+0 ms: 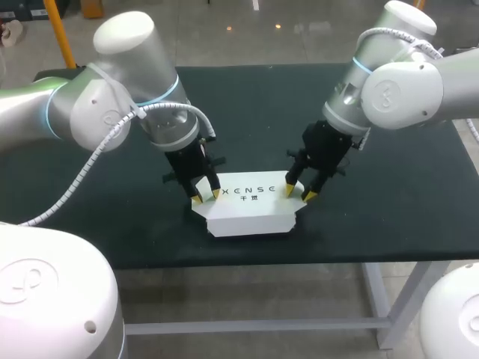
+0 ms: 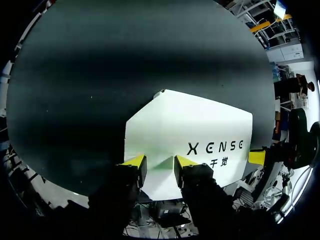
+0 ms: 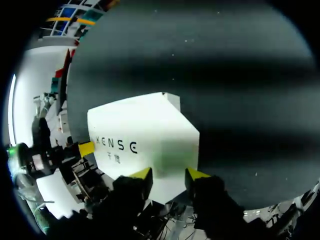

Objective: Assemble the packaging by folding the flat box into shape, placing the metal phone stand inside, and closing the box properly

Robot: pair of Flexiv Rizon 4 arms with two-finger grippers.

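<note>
Grey-white casing is wrapping the left arm [image 1: 112, 105], which is coming in from the 9 o'clock side of the head view and bending down over the dark table [image 1: 247, 97]. A white ribbed cable [image 1: 82, 176] is looping along it. The left gripper [image 1: 206, 196] is standing at the 9 o'clock end of the white box [image 1: 251, 215], yellow tips pointing down and meeting the card there. In the left wrist view its fingers [image 2: 135, 164] are standing parted and released. The box's end is running under the gap between them, and neither pad is pinching it from the sides.

The box is lying on the table toward 6 o'clock from the table's middle, close to the near edge, between the two grippers. It is showing a flat printed top, angled corners at both ends and a low front wall facing 6 o'clock. Whether its flaps are fully tucked in I cannot tell.

The right gripper [image 1: 299, 194] is standing at the box's 3 o'clock end, tips down against the card. In the right wrist view its fingers [image 3: 141, 175] are likewise standing apart and released, with the box's corner lying beneath the gap. The right arm [image 1: 397, 82] is coming in from 2 o'clock.
</note>
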